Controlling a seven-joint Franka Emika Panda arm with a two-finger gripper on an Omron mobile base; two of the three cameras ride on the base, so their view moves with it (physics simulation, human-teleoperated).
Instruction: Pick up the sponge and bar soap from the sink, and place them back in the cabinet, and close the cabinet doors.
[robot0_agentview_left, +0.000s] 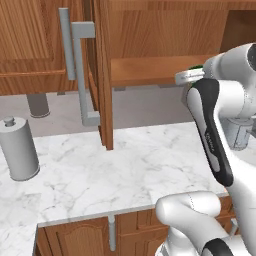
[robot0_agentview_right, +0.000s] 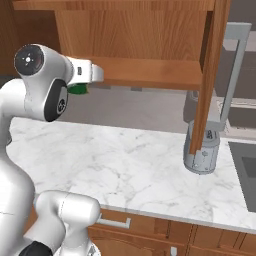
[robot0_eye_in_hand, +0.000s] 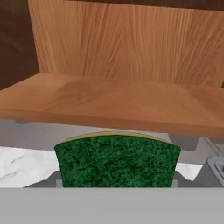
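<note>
- The gripper (robot0_eye_in_hand: 117, 181) was clamped on the sponge (robot0_eye_in_hand: 117, 161), its dark green face toward the hand camera and its long side running across the jaws.
- The cabinet's shelf (robot0_eye_in_hand: 109, 103) lay straight ahead and slightly above the sponge, its front edge near.
- Judged next: lift slightly, then push forward onto the shelf.
</note>
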